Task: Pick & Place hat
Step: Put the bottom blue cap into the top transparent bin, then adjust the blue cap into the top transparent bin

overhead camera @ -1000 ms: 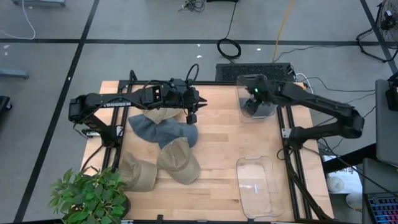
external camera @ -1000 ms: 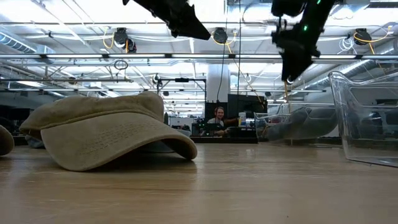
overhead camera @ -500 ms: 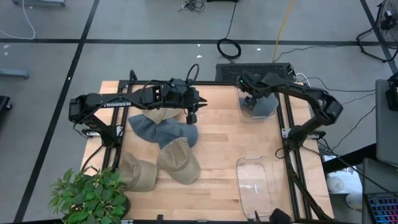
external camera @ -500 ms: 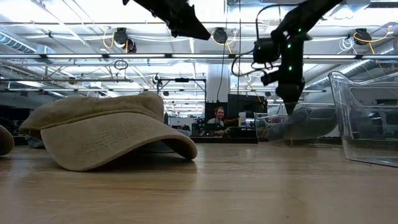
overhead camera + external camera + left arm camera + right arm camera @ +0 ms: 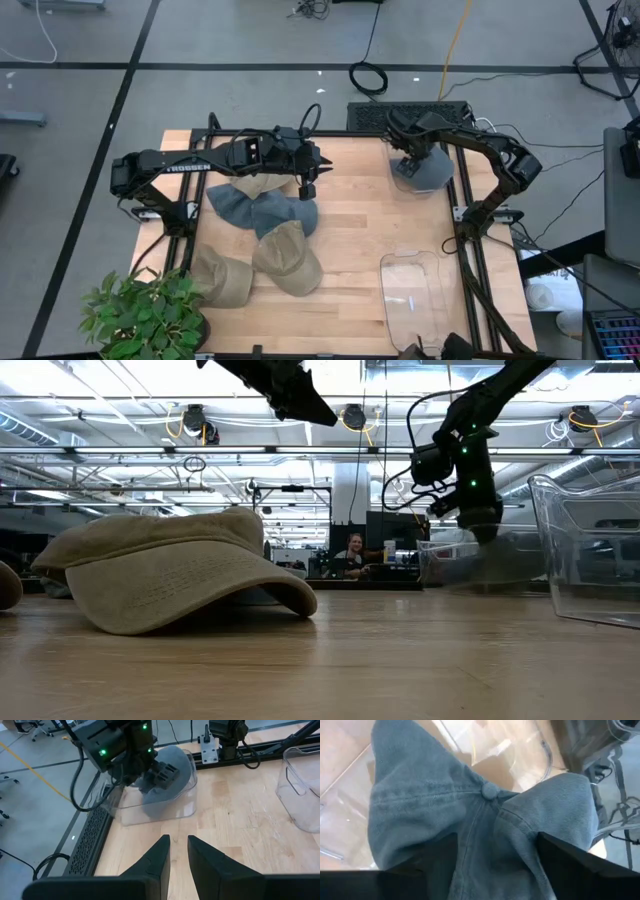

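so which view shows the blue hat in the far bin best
The right wrist view: the blue hat fills it, seams and top button clear. The left wrist view shows it in the clear bin; high and low views show a small grey shape.

Our left arm reaches across the far side of the table toward the middle, its tool [image 5: 309, 186] raised above the table with the two fingers [image 5: 155, 857] nearly together and nothing between them. Our right arm folds back at the elbow and points its tool [image 5: 414, 163] downward at the far right corner, fingers [image 5: 437, 860] spread wide.
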